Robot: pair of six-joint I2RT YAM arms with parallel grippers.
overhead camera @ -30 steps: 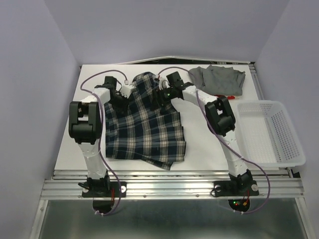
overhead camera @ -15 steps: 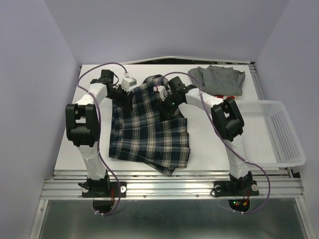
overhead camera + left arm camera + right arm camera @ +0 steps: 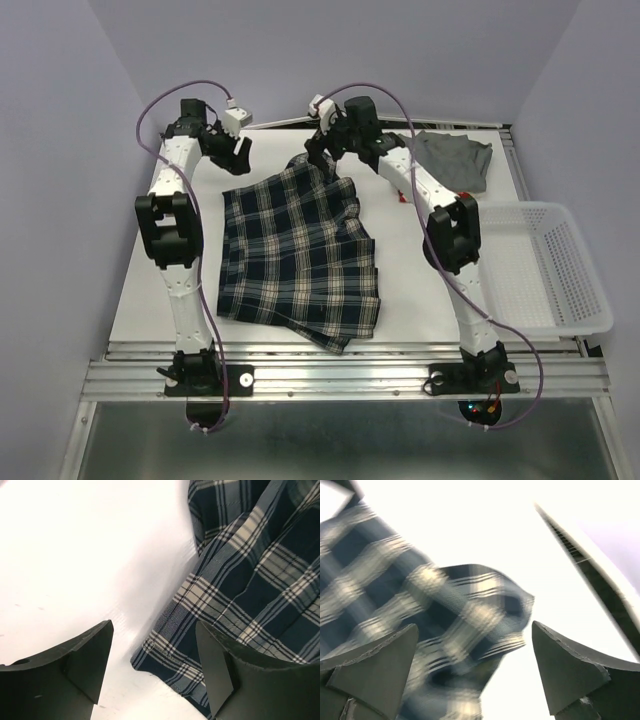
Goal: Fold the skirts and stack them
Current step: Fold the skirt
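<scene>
Nearest first: plaid skirt [image 3: 295, 250] lies spread flat on the middle of the table [image 3: 135, 300], its lower hem toward the arm bases and one near corner rumpled. It looks laid out for a first fold, though none is made yet. White mesh basket [image 3: 592, 300] sits at the right edge, well apart from the skirt.

Further back, both arms are stretched long and reach to the skirt's far edge, wrists tipped down. Left gripper [image 3: 238, 152] hovers over bare table just beside the far left corner of the plaid, jaws spread, nothing between them. Right gripper [image 3: 322, 160] hangs over the far right corner. Its wrist view is blurred, but the jaws stand wide apart with the cloth below them, not pinched. The pose reads as poised over the two far corners, a fair setup for a two-handed fold toward the near side.

Farthest: grey skirt [image 3: 455, 160] is folded flat in the far right corner. A red scrap [image 3: 403, 196] beside it may be the printed skirt; too small to tell.
</scene>
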